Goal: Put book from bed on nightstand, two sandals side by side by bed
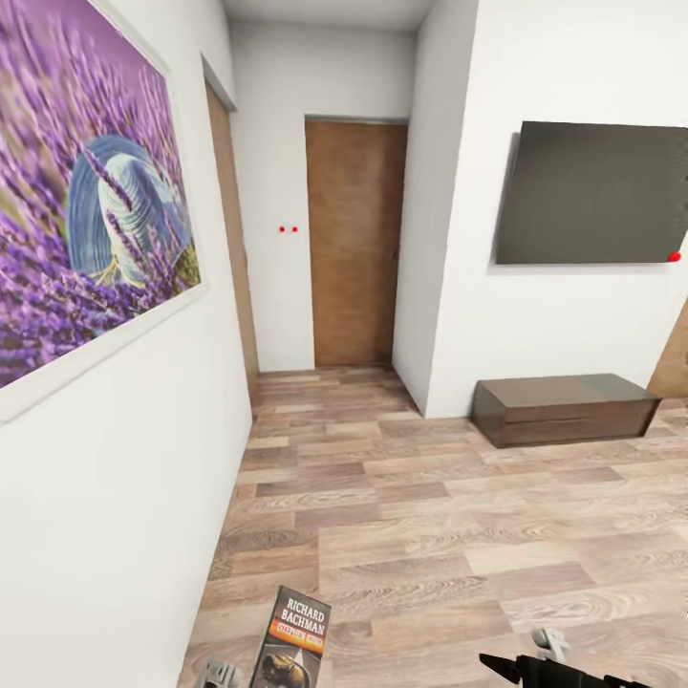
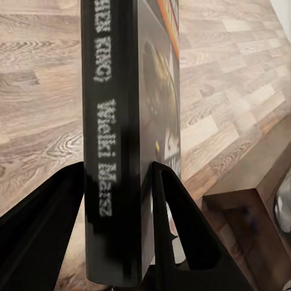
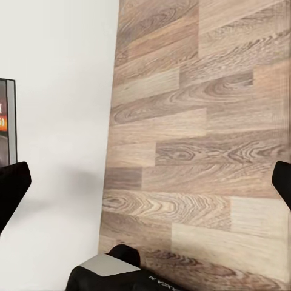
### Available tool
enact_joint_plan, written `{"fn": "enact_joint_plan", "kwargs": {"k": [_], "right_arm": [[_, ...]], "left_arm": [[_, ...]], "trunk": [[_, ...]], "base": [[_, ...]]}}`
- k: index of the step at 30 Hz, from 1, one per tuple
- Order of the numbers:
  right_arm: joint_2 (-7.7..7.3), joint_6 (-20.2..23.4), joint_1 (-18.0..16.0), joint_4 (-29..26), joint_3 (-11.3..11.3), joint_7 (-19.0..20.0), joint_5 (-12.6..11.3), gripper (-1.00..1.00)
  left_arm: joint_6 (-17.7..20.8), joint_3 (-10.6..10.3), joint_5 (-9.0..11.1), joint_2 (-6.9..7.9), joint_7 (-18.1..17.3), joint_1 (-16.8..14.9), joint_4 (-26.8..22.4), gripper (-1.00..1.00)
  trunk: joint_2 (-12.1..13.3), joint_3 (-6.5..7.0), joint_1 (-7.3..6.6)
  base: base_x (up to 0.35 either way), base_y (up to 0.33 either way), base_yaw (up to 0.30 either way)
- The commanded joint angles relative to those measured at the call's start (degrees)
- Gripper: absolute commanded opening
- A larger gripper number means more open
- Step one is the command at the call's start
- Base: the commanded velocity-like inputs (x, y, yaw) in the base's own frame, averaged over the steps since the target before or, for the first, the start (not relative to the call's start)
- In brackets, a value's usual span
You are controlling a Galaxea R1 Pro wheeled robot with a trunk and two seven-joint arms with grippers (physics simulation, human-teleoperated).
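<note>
A: The light is bright and even, flat as a render, with no lamp or window to source it. The white wall (image 1: pixel 115 497) stays uniform; the low dark cabinet (image 1: pixel 564 409) throws only a faint shadow onto the wood floor (image 1: pixel 430 535) just beside it.

B: Any blur?

A: Yes. In the left wrist view the book (image 2: pixel 115 151) sits so close that its spine lettering smears. The painting (image 1: pixel 91 191) stretches toward the head view's edge.
</note>
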Motion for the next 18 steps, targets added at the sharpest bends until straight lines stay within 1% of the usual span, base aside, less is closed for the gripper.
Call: {"fn": "enact_joint_plan", "kwargs": {"k": [1, 18], "right_arm": [[-0.02, 0.6, 0.0, 0.0, 0.3, 0.1, -0.6, 1.00], [-0.02, 0.5, 0.0, 0.0, 0.3, -0.2, -0.7, 1.00]], "left_arm": [[0.4, 0.2, 0.4, 0.00, -0.3, 0.0, 0.0, -1.00], [0.4, 0.2, 0.4, 0.00, -0.3, 0.0, 0.0, -1.00]], "trunk": [[0.0, -0.07, 0.03], [0.0, -0.06, 0.03]], "base": [[0.302, 0.000, -0.082], [0.319, 0.000, -0.013]]}}
